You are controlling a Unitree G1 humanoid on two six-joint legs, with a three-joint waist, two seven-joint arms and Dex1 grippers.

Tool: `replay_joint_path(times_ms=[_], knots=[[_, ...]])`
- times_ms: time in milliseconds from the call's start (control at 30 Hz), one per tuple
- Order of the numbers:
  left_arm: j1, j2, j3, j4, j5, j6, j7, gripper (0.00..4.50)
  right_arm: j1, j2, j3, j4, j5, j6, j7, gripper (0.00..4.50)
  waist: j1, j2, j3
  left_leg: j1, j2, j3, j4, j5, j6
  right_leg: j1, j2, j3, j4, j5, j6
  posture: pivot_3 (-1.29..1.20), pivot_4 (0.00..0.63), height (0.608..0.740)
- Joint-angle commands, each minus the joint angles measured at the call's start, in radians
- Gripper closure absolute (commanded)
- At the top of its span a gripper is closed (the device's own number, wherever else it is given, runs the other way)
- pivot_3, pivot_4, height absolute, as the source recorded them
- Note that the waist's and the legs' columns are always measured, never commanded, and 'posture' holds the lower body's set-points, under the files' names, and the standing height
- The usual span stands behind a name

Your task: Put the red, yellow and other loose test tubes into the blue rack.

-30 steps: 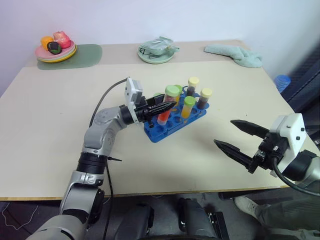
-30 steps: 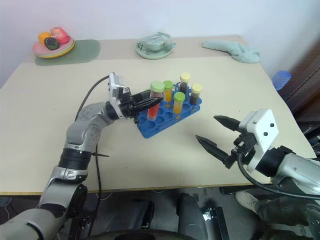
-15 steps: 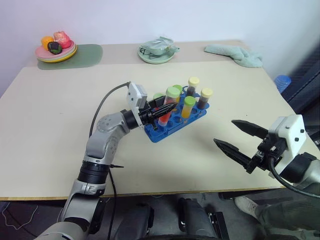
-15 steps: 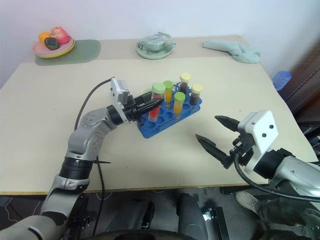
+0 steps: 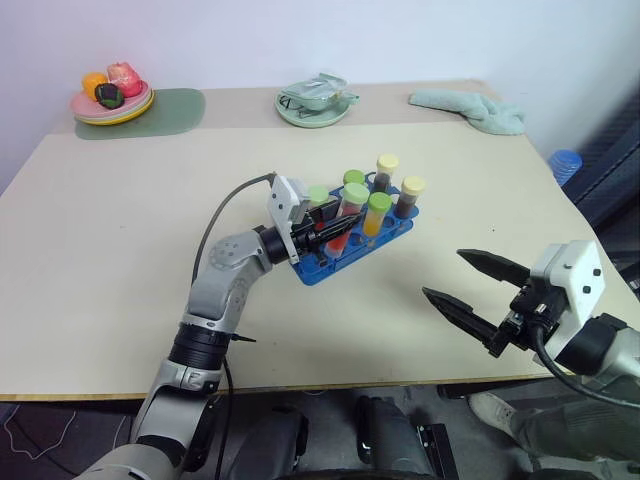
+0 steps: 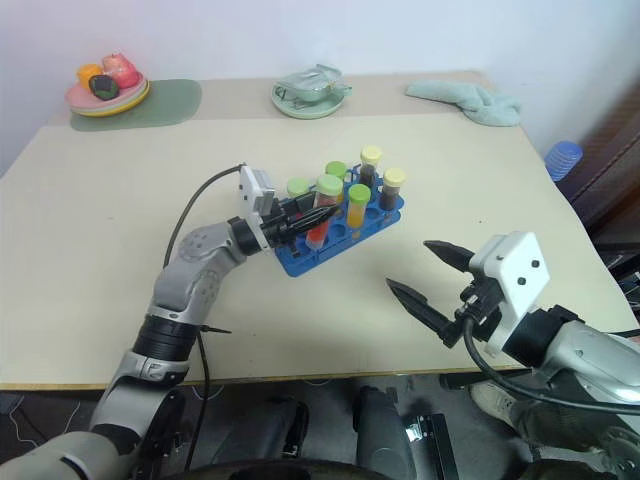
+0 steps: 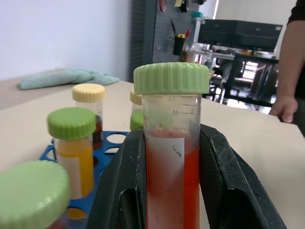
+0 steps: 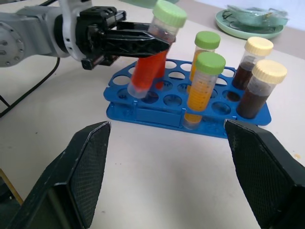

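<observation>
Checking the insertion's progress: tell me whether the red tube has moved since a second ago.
Yes. The red tube, clamped in the left gripper, has come down toward the blue rack, its green cap now lower against the neighbouring tubes.

- A beige table with a pale wooden edge stands against a plain, evenly lit white wall.
- Beyond the table's far right corner, a dark pegboard panel hangs with tools.
- Near it are black chairs and a dark monitor.
</observation>
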Motion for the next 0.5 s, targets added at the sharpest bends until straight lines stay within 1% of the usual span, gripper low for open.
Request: replay_joint_path(times_ms=[33, 500], knots=[[-0.006, -0.015, -0.006, 0.008, 0.021, -0.042, 0.011, 3.38, 0.001, -0.003, -0.007, -0.021, -0.011, -0.031, 0.005, 0.60, 0.000, 0.000, 0.000, 0.000, 0.000, 0.000, 0.000, 0.000, 0.000, 0.000, 0.000, 0.000, 0.000, 0.000, 0.000, 0.00, 0.150, 0.740], [-0.037, -0.075, -0.009, 0.167, 0.131, -0.178, 0.113, 3.38, 0.016, 0.013, 0.020, 0.009, -0.071, -0.075, 0.051, 0.60, 0.000, 0.000, 0.000, 0.001, 0.000, 0.000, 0.000, 0.000, 0.000, 0.001, 0.000, 0.000, 0.000, 0.000, 0.000, 0.00, 0.150, 0.740]])
